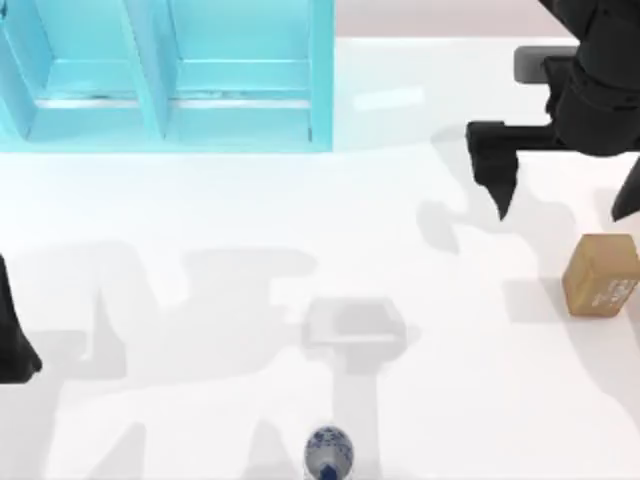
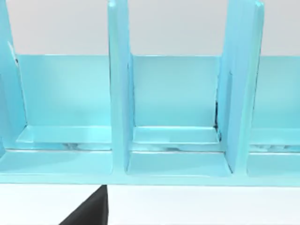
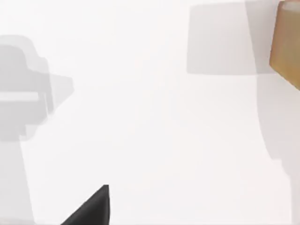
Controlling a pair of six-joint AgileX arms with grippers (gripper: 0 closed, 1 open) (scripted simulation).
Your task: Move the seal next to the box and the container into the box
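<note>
Seal table right | container front | box rear-left

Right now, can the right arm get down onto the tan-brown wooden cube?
Probably yes: the right gripper hangs open just behind the tan-brown wooden cube, with only bare white table around it.

A wooden look, tan-brown and matt with faint pale markings on one face, is shown by the seal. A glazed, porcelain-like finish, white with a dark-blue pattern and a slight sheen, is seen on the container. The box is rendered as smooth, light-blue painted or plastic material with soft reflections along its floor. The table is presented as a smooth, white, faintly glossy surface. The right gripper is finished in matt black.
</note>
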